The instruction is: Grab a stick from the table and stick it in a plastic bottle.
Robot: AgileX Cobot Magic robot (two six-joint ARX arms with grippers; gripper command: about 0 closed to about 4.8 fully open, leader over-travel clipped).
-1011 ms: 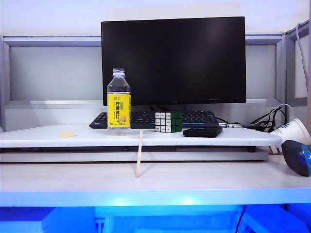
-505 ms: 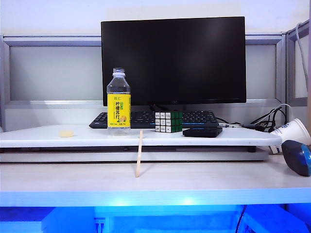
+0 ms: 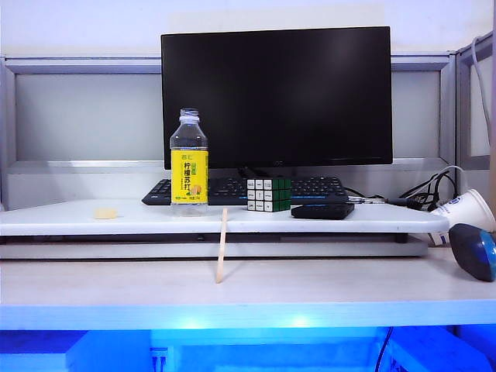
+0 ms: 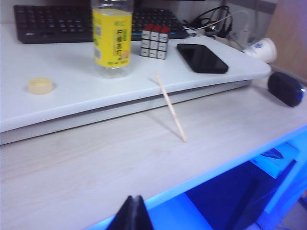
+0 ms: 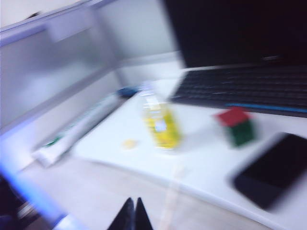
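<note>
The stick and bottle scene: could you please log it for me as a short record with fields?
stick: leaning, lower end on the table, upper end against the shelf board edge
plastic bottle: upright on the shelf board, cap off
small yellowish cap: on the shelf board, apart from the bottle
Rubik's cube: on the shelf board, right of the bottle
black phone: flat beside the cube
left gripper: shut, holding nothing
right gripper: shut, holding nothing

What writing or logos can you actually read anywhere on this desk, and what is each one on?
"柠檬苏打": large characters on the plastic bottle, on its yellow label; the smaller print there is too small to read.
White paper cup: blue logo, too small to read.
Keyboard: key legends too blurred.
</note>
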